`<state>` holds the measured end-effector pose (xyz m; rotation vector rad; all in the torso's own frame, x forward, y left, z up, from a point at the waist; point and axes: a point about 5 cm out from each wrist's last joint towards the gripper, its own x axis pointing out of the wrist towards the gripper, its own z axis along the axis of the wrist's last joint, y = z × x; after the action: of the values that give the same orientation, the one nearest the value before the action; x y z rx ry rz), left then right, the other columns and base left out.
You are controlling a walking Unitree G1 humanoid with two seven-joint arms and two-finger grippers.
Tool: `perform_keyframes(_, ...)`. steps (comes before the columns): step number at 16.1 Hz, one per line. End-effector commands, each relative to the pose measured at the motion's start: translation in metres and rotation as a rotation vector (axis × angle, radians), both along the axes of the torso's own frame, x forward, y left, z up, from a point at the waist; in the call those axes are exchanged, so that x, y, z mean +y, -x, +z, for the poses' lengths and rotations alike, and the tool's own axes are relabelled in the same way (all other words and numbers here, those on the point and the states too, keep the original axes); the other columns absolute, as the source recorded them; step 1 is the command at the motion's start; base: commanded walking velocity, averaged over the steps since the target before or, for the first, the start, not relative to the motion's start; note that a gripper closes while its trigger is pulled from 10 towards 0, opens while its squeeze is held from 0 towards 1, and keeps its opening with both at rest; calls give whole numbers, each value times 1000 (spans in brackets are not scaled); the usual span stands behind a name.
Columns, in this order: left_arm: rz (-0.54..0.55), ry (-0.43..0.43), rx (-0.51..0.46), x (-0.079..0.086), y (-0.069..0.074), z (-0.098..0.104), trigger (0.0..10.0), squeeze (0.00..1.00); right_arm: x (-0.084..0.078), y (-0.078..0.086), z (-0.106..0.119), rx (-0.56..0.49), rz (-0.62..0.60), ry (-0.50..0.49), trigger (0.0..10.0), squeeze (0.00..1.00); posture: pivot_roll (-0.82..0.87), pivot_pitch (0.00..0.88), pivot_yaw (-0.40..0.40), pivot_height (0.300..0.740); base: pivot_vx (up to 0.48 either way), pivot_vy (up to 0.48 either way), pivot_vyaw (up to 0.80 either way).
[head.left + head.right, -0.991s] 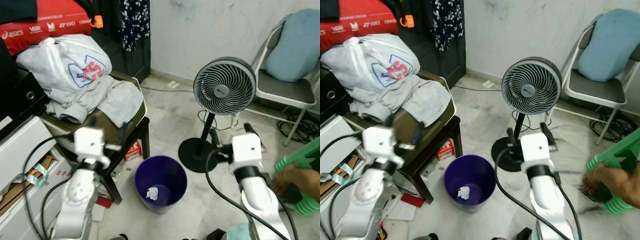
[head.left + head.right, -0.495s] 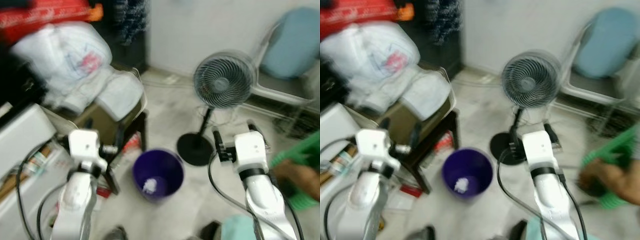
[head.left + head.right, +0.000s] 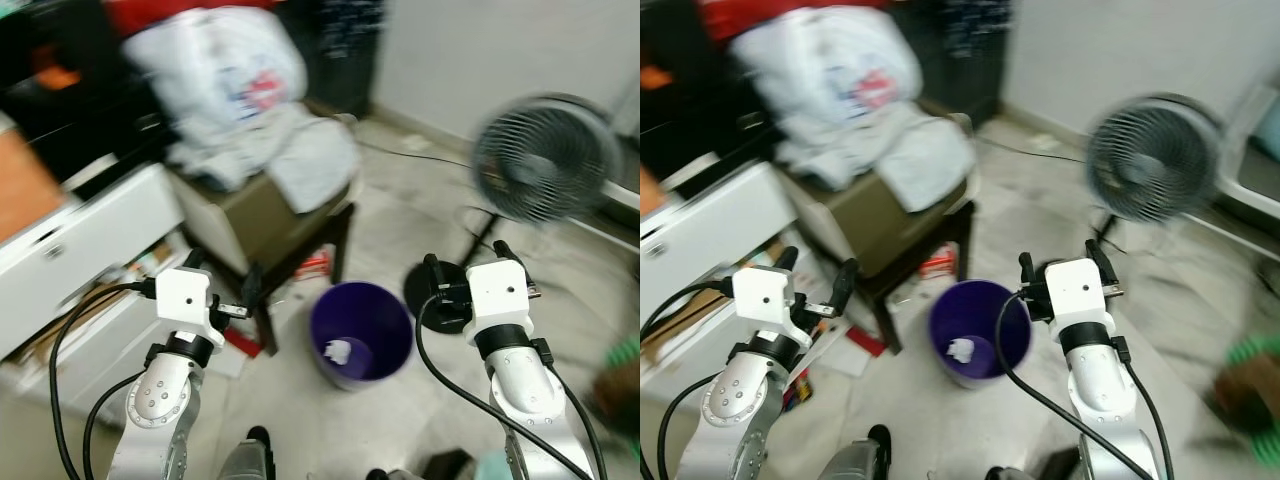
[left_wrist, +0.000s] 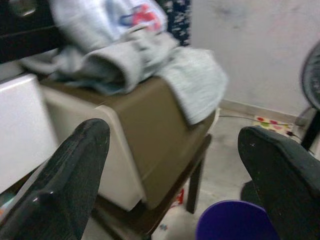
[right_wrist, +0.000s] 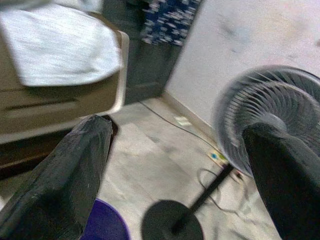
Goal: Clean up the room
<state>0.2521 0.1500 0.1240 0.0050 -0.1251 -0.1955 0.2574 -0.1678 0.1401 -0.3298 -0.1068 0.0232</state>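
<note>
**Here, a cluttered corner with a purple bin between our arms**

Ahead we see a pale marble floor with open room running from the bin toward the wall, between the stool and the fan. On our left a white cabinet hems that side, its lower shelf stuffed with papers. Just beside it stands a dark wooden stool bearing a tan box, and a heap of grey clothes with a white plastic bag on top spills over the box's edge. On our right a standing fan rises on a black round base, near the bin but apart from it.

The purple bin sits upright on the floor, close to the stool's leg. It is open-topped, and a crumpled white scrap of paper lies at its bottom.

Our left gripper hangs in the air facing the box, fingers spread wide, holding nothing. Our right gripper hangs toward the fan, fingers likewise wide apart and empty. Both head views are blurred.
</note>
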Motion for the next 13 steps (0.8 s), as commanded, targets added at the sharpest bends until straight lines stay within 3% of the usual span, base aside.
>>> perform_keyframes(1, -19, -4, -7, -2, 1, 4, 10000, 0, 2, 1, 2, 1, 14, 5, 10000, 0, -55, 201, -18, 740, 0, 0, 800)
perform_keyframes(4, -33, -10, -8, -4, -1, 5, 10000, 0, -1, -4, 4, -3, 16, 11, 10000, 0, -52, 205, -19, 740, 0, 0, 748)
perform_keyframes(13, -51, -64, -50, -10, -5, 16, 10000, 0, 5, -12, 13, -33, 25, 13, 10000, 0, -57, 266, -20, 740, 0, 0, 0)
